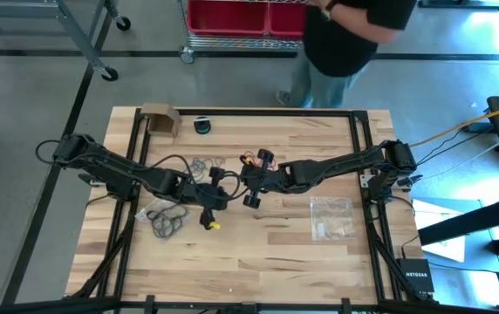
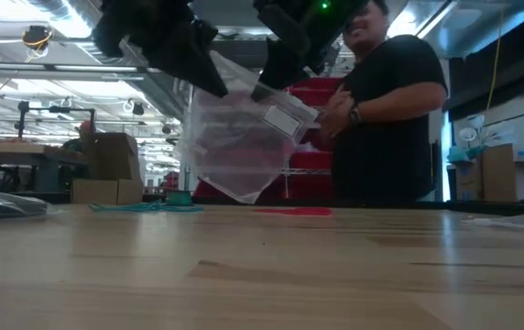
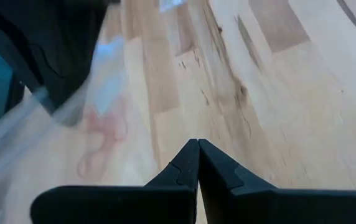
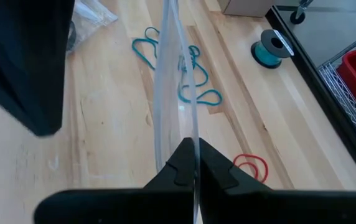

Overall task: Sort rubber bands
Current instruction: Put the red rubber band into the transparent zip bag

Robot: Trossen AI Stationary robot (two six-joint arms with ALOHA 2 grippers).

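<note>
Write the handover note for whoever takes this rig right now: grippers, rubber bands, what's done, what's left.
Right gripper: shut on the edge of a clear zip bag, held up above mid-table.
Left gripper: shut and empty, near the same bag.
Teal rubber bands: loose on the table toward the far edge.
Red rubber bands: loose on the table, to the teal ones' right.
Black rubber bands: heap on the left, in or on another bag.
A third bag lies flat on the right.
Done: one bag lifted; its contents cannot be made out.
Left: bag each colour.
</note>
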